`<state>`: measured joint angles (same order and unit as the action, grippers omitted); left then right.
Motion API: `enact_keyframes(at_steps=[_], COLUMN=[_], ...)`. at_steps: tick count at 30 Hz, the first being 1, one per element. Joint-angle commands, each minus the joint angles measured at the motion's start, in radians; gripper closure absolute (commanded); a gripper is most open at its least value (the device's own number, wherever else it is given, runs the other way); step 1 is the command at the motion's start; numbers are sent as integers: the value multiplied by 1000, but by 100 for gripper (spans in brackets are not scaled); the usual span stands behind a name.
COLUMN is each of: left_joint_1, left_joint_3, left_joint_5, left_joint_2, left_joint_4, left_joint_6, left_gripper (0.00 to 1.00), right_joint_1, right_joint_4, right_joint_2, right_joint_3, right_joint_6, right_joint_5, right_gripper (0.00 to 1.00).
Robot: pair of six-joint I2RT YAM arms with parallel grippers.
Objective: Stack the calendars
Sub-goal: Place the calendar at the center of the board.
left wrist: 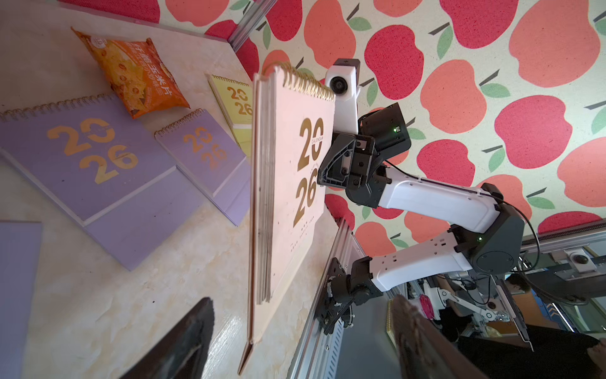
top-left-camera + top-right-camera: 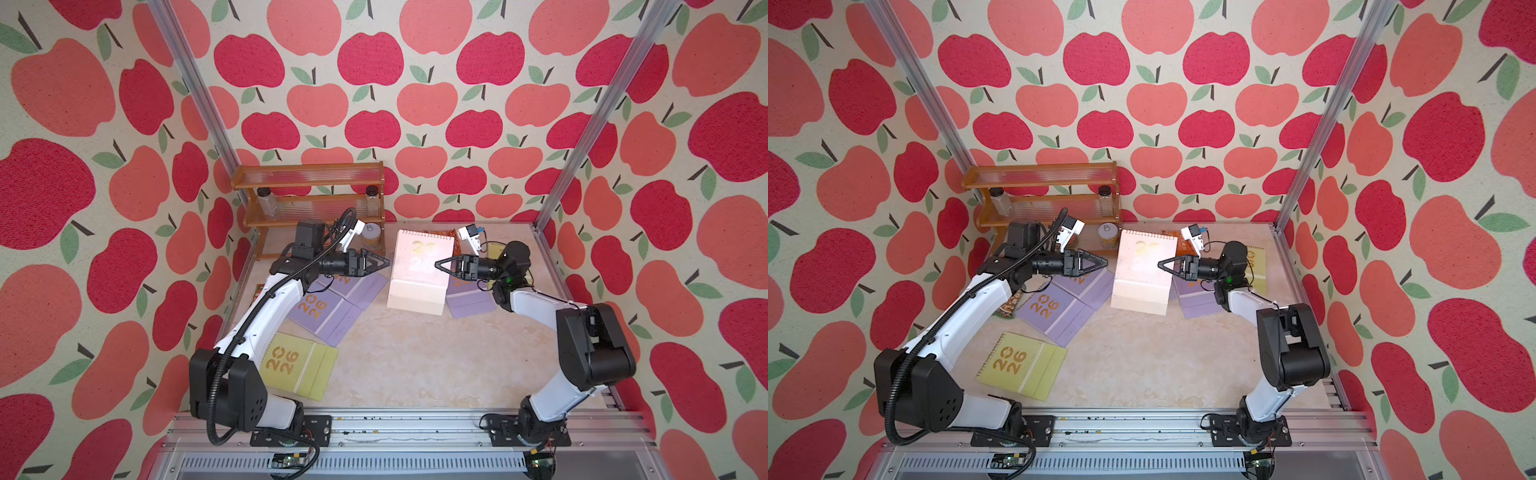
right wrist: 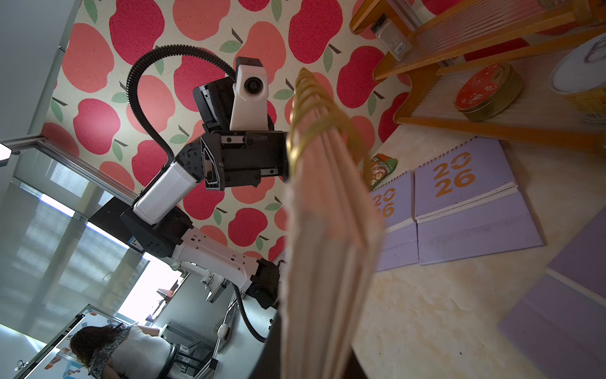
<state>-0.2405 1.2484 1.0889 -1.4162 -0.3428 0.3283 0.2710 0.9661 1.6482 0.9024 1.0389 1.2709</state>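
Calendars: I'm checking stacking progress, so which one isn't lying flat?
The pale peach calendar, held upright by the right pincer; the lavender calendars and yellow-green calendars lie flat on the table.

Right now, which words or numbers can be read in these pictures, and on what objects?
"20 26" and "CALENDAR": pale peach spiral-bound calendar; smaller print unreadable.
"20 26": lavender spiral-bound calendars.
"20 26": yellow-green spiral-bound calendars.
Orange snack packet: Chinese characters, too blurred.
White round lid: handwritten mark, unclear.
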Motion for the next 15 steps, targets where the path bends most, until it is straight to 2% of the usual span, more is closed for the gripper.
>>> enact_keyframes(at_steps=[1,4,10,15], left_joint_1=[0,-3,-15,-25], left_joint_3=[-26,-43,-68,-85], left_joint_5=[11,13,11,12], left_joint_2=[8,3,-13,-12], left_joint_4=[-17,23,94,156], left_joint_6=[-26,-9,20,48], left_gripper=[14,13,11,12], right_joint_1=[30,65,127,143], right_joint_4=[-140,-315,-785,-805], right_joint_2=[-55,-76,-109,-91], right_joint_3=[73,117,223,231], right_joint_6=[-96,-216,-555,-574], right_joint_5=[72,85,69,61], right_gripper=[100,100,100,100])
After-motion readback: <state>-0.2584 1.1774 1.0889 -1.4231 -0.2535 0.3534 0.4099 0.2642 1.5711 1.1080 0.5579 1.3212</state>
